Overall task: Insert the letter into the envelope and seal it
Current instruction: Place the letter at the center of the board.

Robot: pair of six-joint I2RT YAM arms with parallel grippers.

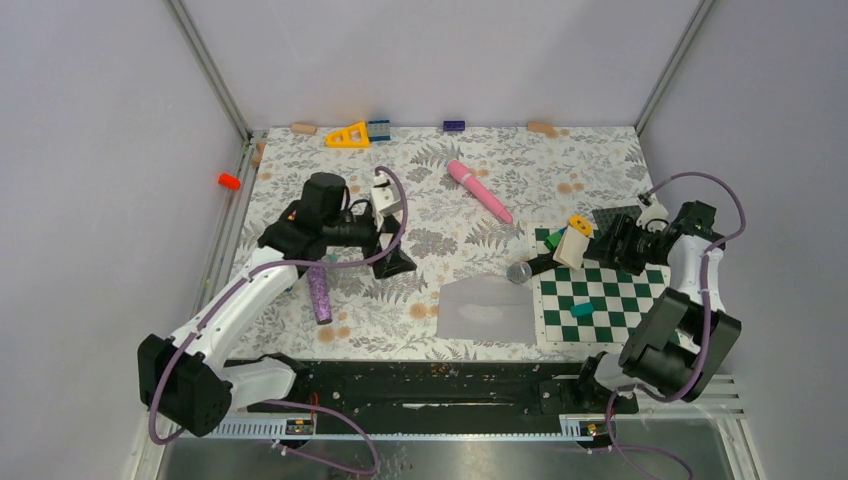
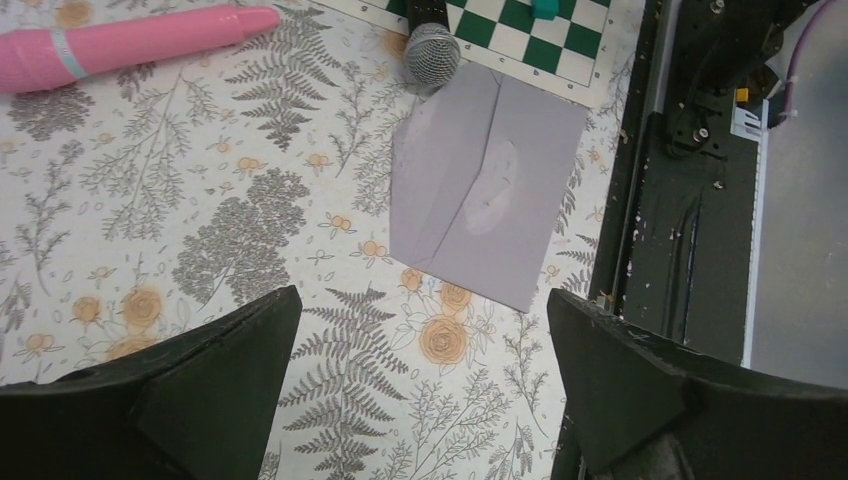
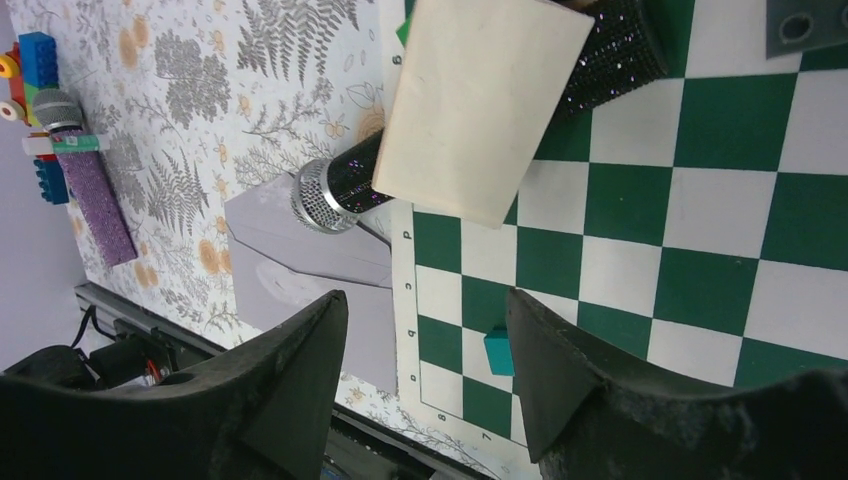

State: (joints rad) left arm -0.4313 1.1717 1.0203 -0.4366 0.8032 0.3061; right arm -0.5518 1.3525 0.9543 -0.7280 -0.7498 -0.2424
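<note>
The pale grey-lavender envelope (image 1: 483, 310) lies flat on the floral cloth at the front centre, its pointed flap side facing away from the arms. It also shows in the left wrist view (image 2: 487, 185) with a whitish smear at its middle, and in the right wrist view (image 3: 300, 260). No loose letter sheet shows. A cream rectangular piece (image 1: 571, 247) rests on a black glitter microphone (image 3: 340, 185). My left gripper (image 1: 393, 252) is open and empty, left of the envelope and above the cloth (image 2: 422, 300). My right gripper (image 1: 607, 240) is open and empty above the checkerboard mat (image 3: 425, 300).
The green-and-white checkerboard mat (image 1: 600, 300) touches the envelope's right edge and bears a teal block (image 1: 582, 310). A pink tube (image 1: 480, 190) and a purple glitter stick (image 1: 320, 292) lie on the cloth. Toy bricks line the back wall.
</note>
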